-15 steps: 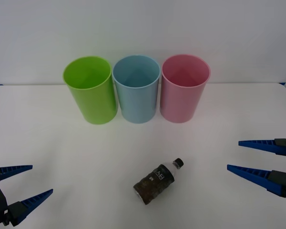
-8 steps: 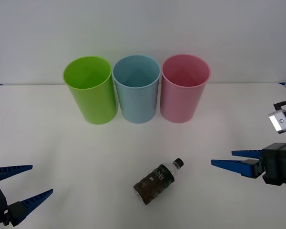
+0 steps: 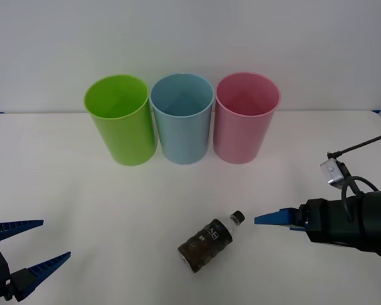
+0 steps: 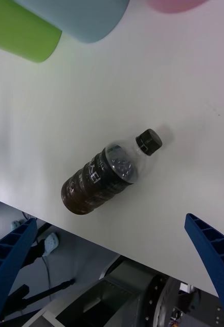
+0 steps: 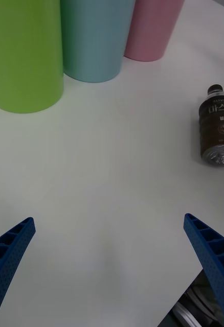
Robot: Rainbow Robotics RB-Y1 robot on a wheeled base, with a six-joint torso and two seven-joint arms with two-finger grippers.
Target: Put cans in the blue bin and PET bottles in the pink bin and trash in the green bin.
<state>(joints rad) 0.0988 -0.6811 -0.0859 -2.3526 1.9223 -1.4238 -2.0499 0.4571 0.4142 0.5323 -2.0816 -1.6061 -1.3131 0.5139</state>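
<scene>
Small PET bottle [image 3: 207, 241] lying on its side on the white table [image 3: 82, 203], black cap toward the bins, well short of the row at the back: green bin [image 3: 119, 121], blue bin [image 3: 181, 119], pink bin [image 3: 245, 119], standing side by side, upright and open-mouthed. Right gripper [image 3: 276, 218] still well above the bottle, off to the cap side, fingers spread wide in the wrist view, nothing held, bottle lying between and ahead of them. Left gripper [image 3: 32, 244] held up at the near left corner, likewise parted and empty, well apart from everything. Step in hand, by the look of it: reaching for the bottle, bound for the pink bin. Best done by squaring the open jaws across the labelled body rather than the narrow neck, lowering close to the tabletop before closing, and gripping firmly yet without crushing thin clear plastic. Round body free to roll if nudged by one finger first; both fingers meeting together advisable.
</scene>
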